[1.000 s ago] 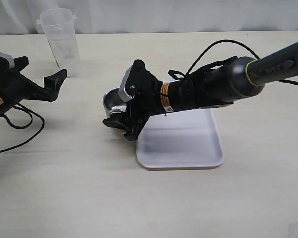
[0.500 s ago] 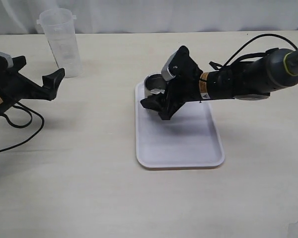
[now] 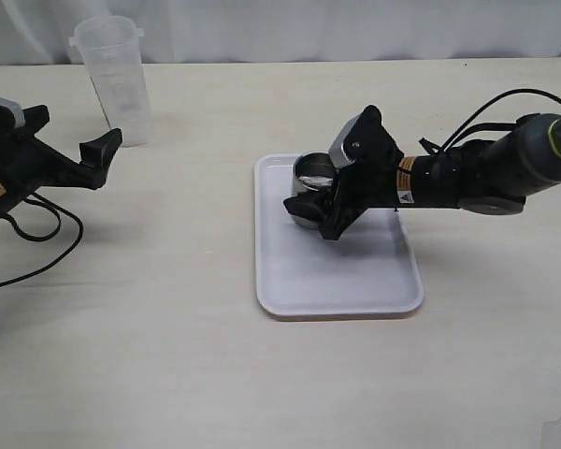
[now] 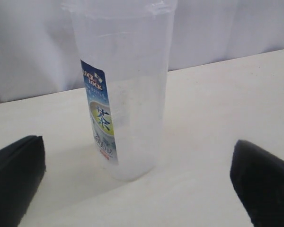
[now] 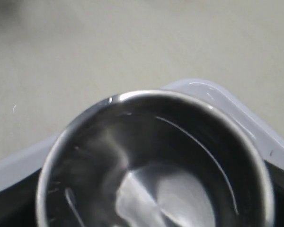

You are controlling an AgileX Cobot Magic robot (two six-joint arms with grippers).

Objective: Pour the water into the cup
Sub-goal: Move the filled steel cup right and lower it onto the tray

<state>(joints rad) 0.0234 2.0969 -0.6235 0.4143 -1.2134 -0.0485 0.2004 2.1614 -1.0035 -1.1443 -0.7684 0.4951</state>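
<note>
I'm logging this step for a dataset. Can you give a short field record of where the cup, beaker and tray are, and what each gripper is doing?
cup: upright, at a corner of the tray
tray: white, flat on the table
beaker: upright on the table, away from the tray, not held
left gripper: open, facing the beaker, not touching it
right gripper: closed around the cup
pour: not started

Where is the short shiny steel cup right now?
In the exterior view, the short shiny steel cup is just right of centre, at the white tray's far-left corner, between the right gripper's fingers.
</note>
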